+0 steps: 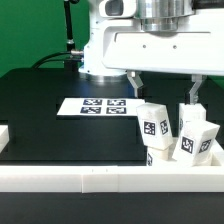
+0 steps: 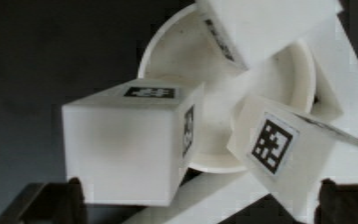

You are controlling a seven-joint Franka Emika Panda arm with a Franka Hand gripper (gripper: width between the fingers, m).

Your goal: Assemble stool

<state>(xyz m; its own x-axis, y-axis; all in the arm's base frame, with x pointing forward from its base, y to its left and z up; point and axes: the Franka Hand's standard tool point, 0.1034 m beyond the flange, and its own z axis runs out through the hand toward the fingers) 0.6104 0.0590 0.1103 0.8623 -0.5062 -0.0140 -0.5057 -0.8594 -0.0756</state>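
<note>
The white round seat disc fills the wrist view, with three white tagged block legs standing up from it toward the camera: one leg, a second leg and a third leg. In the exterior view all three legs show at the exterior view's right just behind the front rail; the seat is mostly hidden there. My gripper hangs just above the legs, jaws wide open and holding nothing. In the wrist view my gripper shows only its dark fingertips at the frame's edge.
The marker board lies flat on the black table behind the stool parts. A long white rail runs along the front, and a white rail end sits at the exterior view's left. The robot's white base stands at the back.
</note>
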